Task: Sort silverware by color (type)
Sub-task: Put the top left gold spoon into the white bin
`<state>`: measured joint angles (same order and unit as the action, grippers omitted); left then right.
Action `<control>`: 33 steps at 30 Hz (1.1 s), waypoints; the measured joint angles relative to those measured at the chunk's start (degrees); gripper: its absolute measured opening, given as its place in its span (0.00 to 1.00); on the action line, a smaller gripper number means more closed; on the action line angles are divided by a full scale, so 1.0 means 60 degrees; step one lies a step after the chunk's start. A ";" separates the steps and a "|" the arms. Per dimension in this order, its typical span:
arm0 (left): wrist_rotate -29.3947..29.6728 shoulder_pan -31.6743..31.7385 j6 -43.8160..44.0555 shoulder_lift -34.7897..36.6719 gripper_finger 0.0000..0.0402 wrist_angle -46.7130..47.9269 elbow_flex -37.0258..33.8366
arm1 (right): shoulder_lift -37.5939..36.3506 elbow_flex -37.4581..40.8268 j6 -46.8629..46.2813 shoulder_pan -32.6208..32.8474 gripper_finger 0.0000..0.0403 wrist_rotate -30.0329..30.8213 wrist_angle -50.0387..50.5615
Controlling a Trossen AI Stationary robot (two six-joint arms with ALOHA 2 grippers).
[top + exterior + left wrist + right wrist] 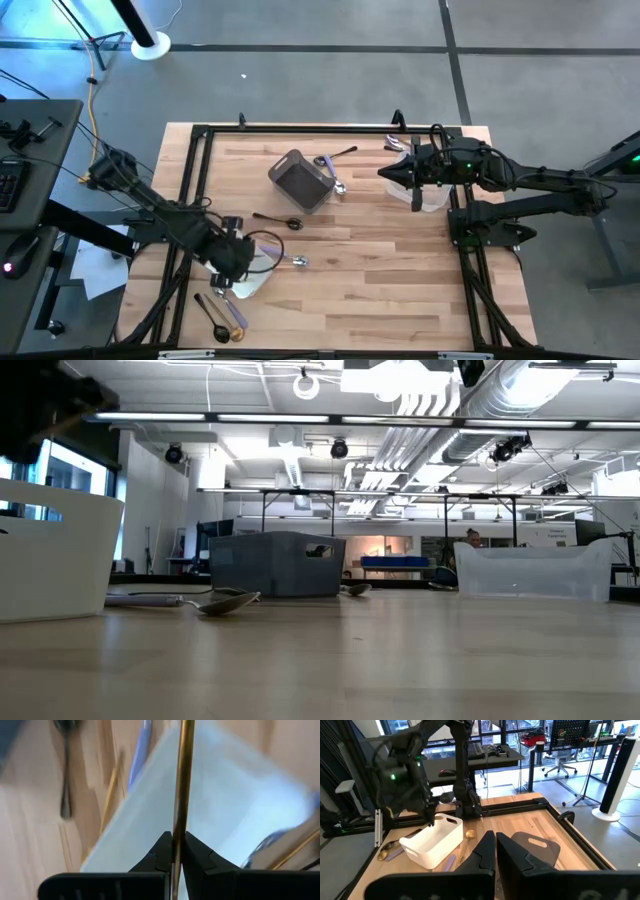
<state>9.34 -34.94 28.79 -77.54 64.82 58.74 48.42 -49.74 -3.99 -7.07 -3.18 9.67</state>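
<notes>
My left gripper [178,851] is shut on a slim gold piece of silverware [182,780] over the white tray [225,805], near the table's near left corner [236,262]. In the left wrist view a black spoon [65,770], a lilac handle [140,755] and a gold piece [110,795] lie flat on the wood beside the tray. A black spoon [280,220] and a silver spoon [296,261] lie mid-table. My right gripper [495,846] is shut and holds nothing; it hovers between the grey bin [300,181] and the clear tub [428,190]. My left gripper pinches the gold piece's thin shaft [177,832] between its two fingertips [162,852]. The shaft runs straight on past the fingers, out over the white tray. Which end of the piece lies ahead does not show, nor whether it touches the tray.
More silverware lies by the grey bin: a lilac-handled piece [325,162], a black spoon [345,152] and a silver spoon [340,187]. Others lie at the near left edge [222,318]. A spoon [212,601] shows beside the white tray [55,550] in the low view. A black frame rims the table.
</notes>
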 joint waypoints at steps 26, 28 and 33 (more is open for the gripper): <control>-0.1194 0.0266 -0.1495 -0.0090 0.02 -0.2258 -0.2284 | 0.0007 0.0000 -0.0004 -0.0001 0.00 0.0001 0.0231; -0.1243 0.0266 -0.1632 -0.0094 0.02 -0.2357 -0.2439 | 0.0007 0.0000 -0.0004 -0.0002 0.00 0.0000 0.0236; -0.1242 0.0266 -0.1662 -0.0094 0.02 -0.2380 -0.2672 | 0.0106 -0.0004 -0.0004 0.0000 0.00 0.0004 0.0271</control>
<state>1.89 -33.34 18.81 -78.11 50.54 42.70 49.06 -49.76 -4.01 -7.07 -3.16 11.29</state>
